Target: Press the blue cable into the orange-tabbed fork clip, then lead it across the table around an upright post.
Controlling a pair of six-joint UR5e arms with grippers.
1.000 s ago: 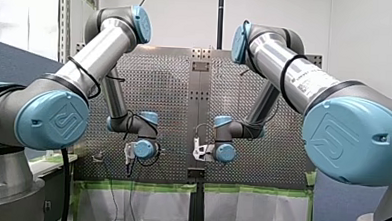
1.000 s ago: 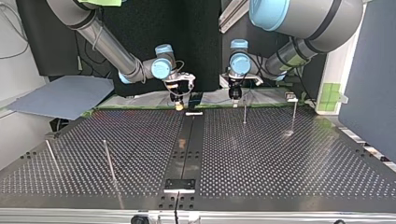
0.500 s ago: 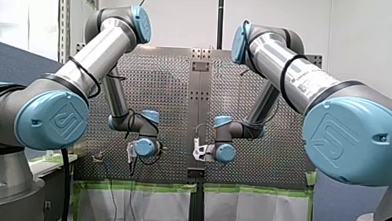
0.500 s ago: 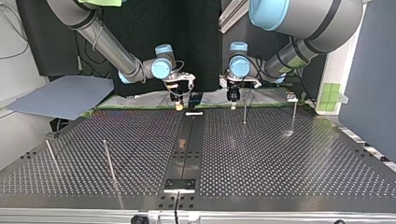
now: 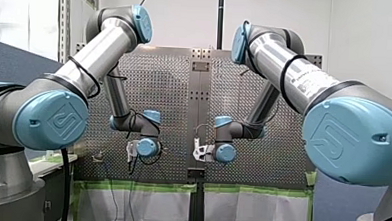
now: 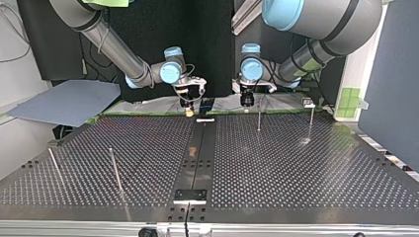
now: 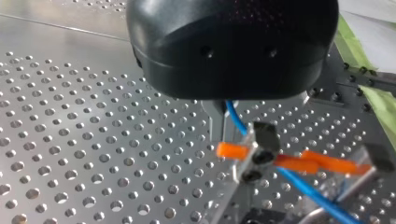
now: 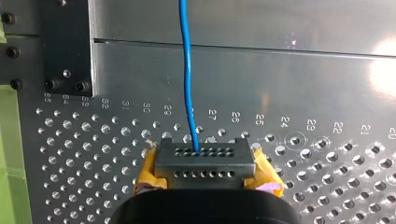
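Right gripper [image 8: 201, 156] clamped on blue cable [image 8: 186, 70], left gripper [image 6: 246, 103] grip indeterminate, both upper centre of top view; cable meets orange-tabbed fork clip [image 7: 254, 151] under left gripper; best, I judge: keep taut, press straight down.

Item count
2 arms [image 5: 94, 51] [image 5: 295, 75], 2 grippers [image 6: 246, 109] [image 6: 189, 112], 4 upright posts [image 6: 115, 169] [image 6: 53, 165] [image 6: 258, 120] [image 6: 311, 118], 1 blue cable [image 8: 187, 70], 1 orange-tabbed clip [image 7: 247, 156] [image 7: 362, 164], 1 table [image 6: 296, 173].

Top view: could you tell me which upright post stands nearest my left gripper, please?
The post right of the centre strip, beside my left gripper; the other three stand farther away.
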